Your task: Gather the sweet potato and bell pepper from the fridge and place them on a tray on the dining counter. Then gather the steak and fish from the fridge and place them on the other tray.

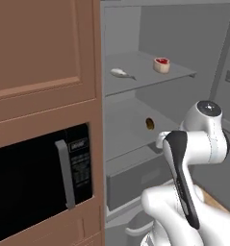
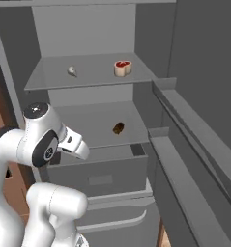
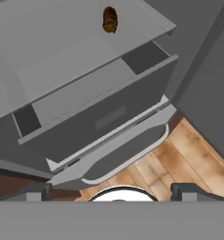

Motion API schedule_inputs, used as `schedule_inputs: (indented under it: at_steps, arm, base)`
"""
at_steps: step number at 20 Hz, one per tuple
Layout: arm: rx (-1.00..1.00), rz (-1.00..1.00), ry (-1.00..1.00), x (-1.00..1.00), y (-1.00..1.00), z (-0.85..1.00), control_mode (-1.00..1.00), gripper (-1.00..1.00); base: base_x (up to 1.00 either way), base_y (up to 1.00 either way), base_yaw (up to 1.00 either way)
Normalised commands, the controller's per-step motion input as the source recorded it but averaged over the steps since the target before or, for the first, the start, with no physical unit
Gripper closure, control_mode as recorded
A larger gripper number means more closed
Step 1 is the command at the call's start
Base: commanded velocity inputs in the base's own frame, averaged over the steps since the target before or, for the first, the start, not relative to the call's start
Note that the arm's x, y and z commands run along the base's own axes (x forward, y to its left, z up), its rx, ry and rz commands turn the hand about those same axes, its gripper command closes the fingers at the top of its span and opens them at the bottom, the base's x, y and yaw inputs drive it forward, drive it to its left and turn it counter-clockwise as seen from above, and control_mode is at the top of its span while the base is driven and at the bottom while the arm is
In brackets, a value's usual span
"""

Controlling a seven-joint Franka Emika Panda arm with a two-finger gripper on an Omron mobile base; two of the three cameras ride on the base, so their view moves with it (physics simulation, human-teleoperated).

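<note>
Nearest me, my gripper [image 3: 111, 190] hangs with its fingers spread wide and nothing between them, above the wooden floor [image 3: 188, 150] before the open fridge [image 2: 88, 116]. On the middle shelf lies the sweet potato [image 2: 118, 128]; on the shelf above, the steak [image 2: 122, 67] and, well apart, the fish [image 2: 72, 71].

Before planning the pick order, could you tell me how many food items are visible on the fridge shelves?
3. On the upper shelf, the fish lies left and the steak right. The sweet potato sits on the lower shelf. More may be hidden in the drawer.
</note>
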Motion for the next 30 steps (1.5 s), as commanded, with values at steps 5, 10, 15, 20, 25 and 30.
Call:
schedule_inputs:
  at_steps: [5,10,15,20,25,30]
  arm:
    - [0.0,0.0,0.0,0.0,0.0,0.0,1.0,-1.0]
    - [0.0,0.0,0.0,0.0,0.0,0.0,1.0,-1.0]
    - [0.0,0.04,-0.01,0.23,-0.01,0.0,-1.0,-1.0]
    - [0.01,0.08,-0.04,0.77,0.0,0.0,-1.0,-1.0]
    - [0.0,0.03,-0.02,0.8,0.0,-0.06,-1.0,-1.0]
    - [0.0,0.0,0.0,0.76,0.0,-0.14,-1.0,-1.0]
  base:
    - [0.1,-0.58,0.11]
    - [0.02,-0.57,0.14]
    - [0.18,-0.17,0.06]
    - [0.0,0.0,0.0]
    - [0.0,0.0,0.0]
    - [0.0,0.0,0.0]
